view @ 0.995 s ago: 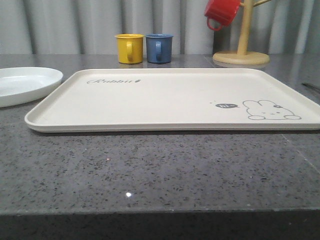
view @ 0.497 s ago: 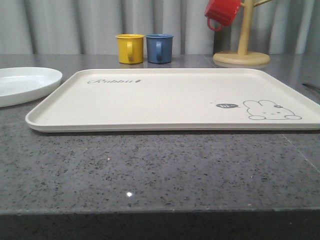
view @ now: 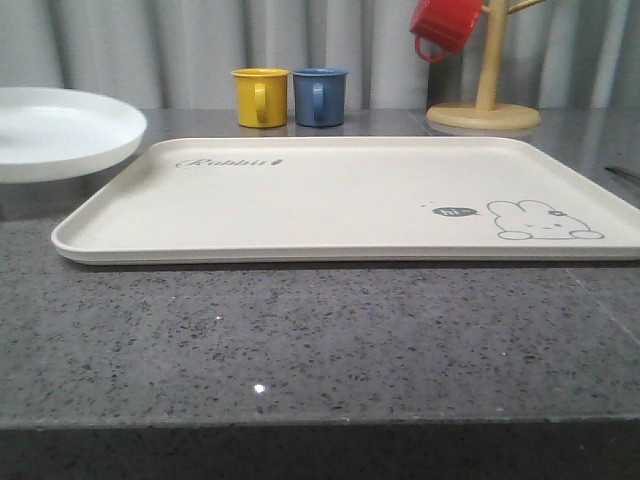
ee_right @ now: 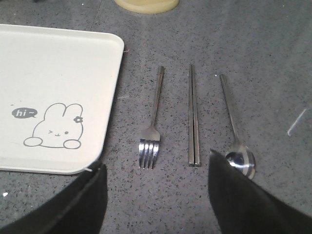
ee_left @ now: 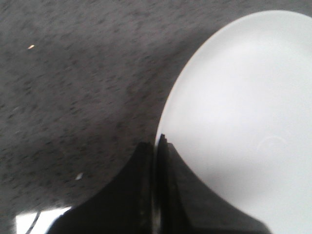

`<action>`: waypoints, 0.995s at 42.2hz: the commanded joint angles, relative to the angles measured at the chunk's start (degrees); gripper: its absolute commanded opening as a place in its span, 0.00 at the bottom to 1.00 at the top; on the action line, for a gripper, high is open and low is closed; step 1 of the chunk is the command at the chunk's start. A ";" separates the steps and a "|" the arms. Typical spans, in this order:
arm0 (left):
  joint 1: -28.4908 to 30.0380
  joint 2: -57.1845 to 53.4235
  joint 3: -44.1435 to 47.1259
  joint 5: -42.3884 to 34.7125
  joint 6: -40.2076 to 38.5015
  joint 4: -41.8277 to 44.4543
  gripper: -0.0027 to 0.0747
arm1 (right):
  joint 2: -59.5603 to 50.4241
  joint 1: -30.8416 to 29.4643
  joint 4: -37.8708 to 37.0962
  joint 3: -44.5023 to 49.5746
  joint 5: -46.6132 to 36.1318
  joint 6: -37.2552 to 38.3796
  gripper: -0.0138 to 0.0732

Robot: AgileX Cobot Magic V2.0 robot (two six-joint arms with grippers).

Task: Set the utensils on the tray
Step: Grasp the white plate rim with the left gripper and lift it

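Lying flat on the speckled dark grey stone bench (view: 320, 340), the large cream rectangular plastic tray (view: 330, 200) with raised rim carries "Rabbit" lettering near its far left corner and a line-drawn bunny near its right end; no utensil lies on it. In the front view a round white plate (view: 60, 130) hangs clear of the bench to the left of the tray, its rim above the level of the tray's rim and a shadow on the bench beneath it. The left wrist view shows the left pincer (ee_left: 157, 146) with its two dark fingers pressed close together on the edge of this plate, one finger to each side of the rim. Behind the tray stand a yellow mug (view: 260, 97) and a blue mug (view: 319, 96), just beside each other; farther right a red mug (view: 445, 25) hangs from a pale wooden mug stand (view: 485, 100). In the right wrist view the right pincer (ee_right: 155, 187) hangs spread wide above the bench, its dark fingers well apart and holding nothing. Between and beyond those fingers lie three slim silver metal utensils on the bench, side by side and roughly parallel, just off the bunny end of the tray: a four-tined fork (ee_right: 152, 122) nearest the tray, a pair of straight chopsticks (ee_right: 193, 117) in the middle, and an oval-bowled spoon (ee_right: 235, 126) farthest out. None touches another or the tray.
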 commanded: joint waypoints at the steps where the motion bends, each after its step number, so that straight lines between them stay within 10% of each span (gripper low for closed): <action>1: -4.02 -3.01 -3.79 2.24 0.50 -5.18 0.01 | 0.88 -0.30 -0.47 -1.49 -4.02 -0.61 0.71; 29: -23.57 5.76 -3.92 -2.49 0.57 -5.35 0.03 | 0.88 -0.30 -0.47 -1.49 -4.02 -0.61 0.71; 42: -23.46 5.69 -5.72 0.30 0.57 -3.64 0.49 | 0.88 -0.30 -0.47 -1.49 -4.02 -0.61 0.71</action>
